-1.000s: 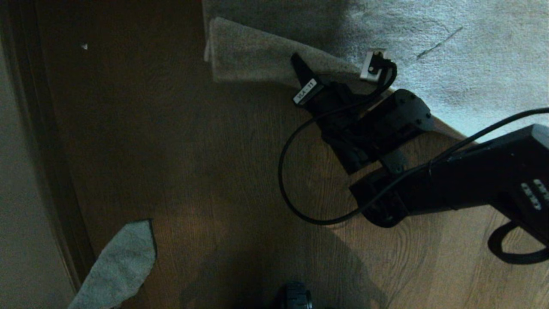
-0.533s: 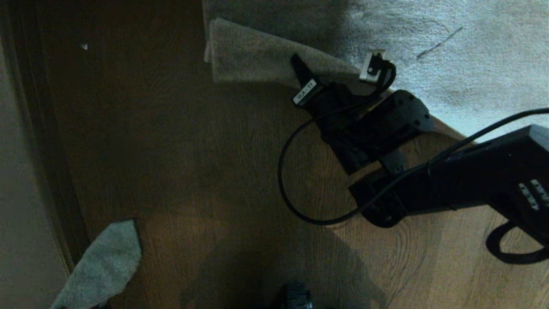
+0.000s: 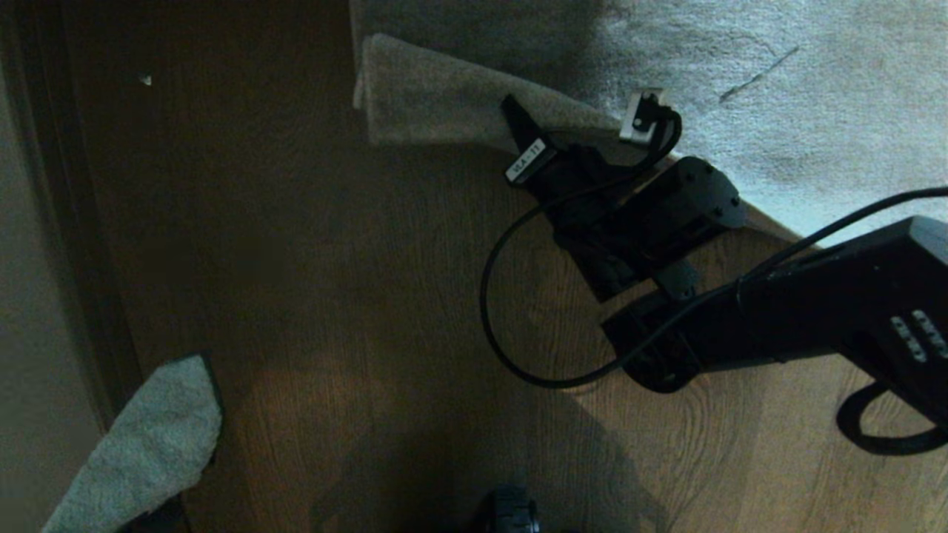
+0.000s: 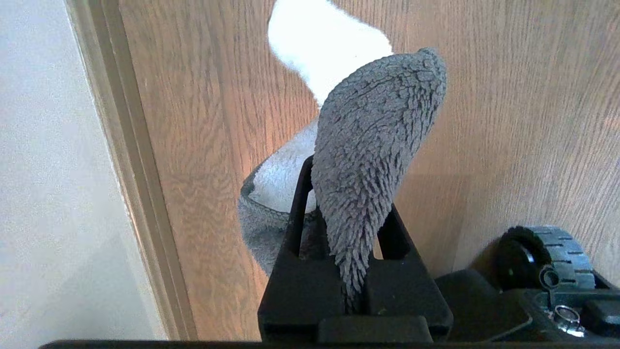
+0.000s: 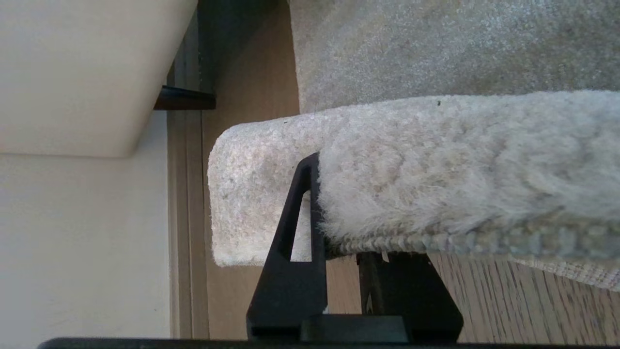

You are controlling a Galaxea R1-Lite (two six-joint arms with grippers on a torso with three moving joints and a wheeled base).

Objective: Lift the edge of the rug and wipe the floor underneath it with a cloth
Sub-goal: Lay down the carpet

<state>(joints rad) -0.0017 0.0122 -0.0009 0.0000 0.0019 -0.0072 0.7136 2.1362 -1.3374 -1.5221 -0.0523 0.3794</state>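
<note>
Two robot hands are both clamped on fabric above the wood-grain floor, which fills most of the head view. Largest is the plush pale rug, spread across the far right of that view; the rug edge at its near left corner is lifted and folded back, so the corner stands off the planks. The right hand reaches in from the right on its black arm, its fingers closed tight on that raised border; the right wrist view shows one finger against the pile and the woven binding pinched between the fingers. The left hand, low at the near left by the skirting board, is closed on the small grey terry cloth, which stands up between its fingers, clear of the floor.
</note>
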